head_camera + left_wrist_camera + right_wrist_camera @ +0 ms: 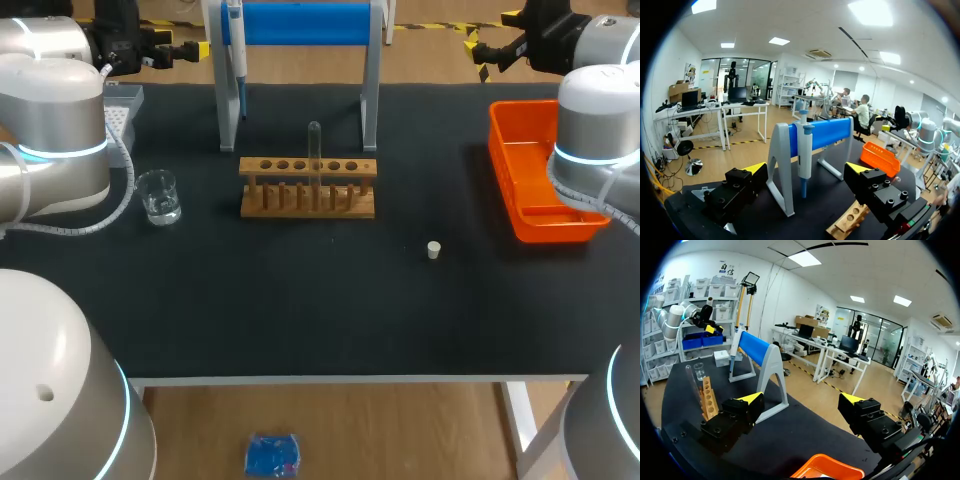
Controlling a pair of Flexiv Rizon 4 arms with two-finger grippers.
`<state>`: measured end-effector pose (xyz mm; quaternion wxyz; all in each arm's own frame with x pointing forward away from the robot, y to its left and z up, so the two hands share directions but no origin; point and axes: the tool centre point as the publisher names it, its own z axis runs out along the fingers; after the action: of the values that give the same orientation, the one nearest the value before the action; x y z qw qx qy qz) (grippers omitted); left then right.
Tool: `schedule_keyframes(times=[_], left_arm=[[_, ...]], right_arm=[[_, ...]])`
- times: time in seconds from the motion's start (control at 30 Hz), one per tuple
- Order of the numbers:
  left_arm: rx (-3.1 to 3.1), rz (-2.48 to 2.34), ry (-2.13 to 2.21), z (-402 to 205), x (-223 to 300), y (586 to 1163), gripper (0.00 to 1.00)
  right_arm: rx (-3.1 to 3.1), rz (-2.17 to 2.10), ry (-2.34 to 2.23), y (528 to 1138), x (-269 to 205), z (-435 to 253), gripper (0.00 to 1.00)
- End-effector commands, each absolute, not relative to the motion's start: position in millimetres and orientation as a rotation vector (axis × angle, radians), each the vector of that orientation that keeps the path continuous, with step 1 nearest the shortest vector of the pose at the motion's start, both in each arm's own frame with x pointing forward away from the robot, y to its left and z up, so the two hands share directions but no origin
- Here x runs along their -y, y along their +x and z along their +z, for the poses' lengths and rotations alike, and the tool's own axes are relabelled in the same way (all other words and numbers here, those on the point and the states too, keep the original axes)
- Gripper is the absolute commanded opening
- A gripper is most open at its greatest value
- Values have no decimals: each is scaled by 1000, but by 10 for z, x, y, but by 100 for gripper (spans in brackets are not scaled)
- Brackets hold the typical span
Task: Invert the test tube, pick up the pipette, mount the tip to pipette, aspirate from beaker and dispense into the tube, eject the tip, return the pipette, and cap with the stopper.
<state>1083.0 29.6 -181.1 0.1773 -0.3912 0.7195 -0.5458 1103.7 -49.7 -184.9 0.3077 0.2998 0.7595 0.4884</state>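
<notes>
Now the clear test tube [314, 152] stands upright in the wooden rack [308, 190] toward twelve o'clock, while the left gripper [807, 169] at ten and the right gripper [802, 399] at two hover, fingers spread wide.

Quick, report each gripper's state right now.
Left yellow-tipped gripper: open, holding nothing.
Right yellow-tipped gripper: open, holding nothing.

overhead; low wrists sharing pipette stand [300, 24]

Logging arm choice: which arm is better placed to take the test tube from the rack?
Left, narrowly: the left tool looks nearer the test tube in the rack than the right tool; both are open and empty.
</notes>
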Motion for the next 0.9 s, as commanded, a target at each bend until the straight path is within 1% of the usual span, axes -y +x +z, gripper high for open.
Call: schedule_keyframes(times=[0.03, 0.47, 0.9], left_arm=[[-2035, -1546, -1107, -1814, -297, 10829, 100], [-2035, -1546, -1107, -1814, -297, 10829, 100], [-2035, -1546, -1107, -1814, -297, 10829, 100]], right_arm=[[-2012, 1290, 793, 11040, 499, -1845, 100], [-2012, 1290, 793, 11040, 499, -1845, 100], [-2171, 1592, 375, 9985, 241, -1693, 100]])
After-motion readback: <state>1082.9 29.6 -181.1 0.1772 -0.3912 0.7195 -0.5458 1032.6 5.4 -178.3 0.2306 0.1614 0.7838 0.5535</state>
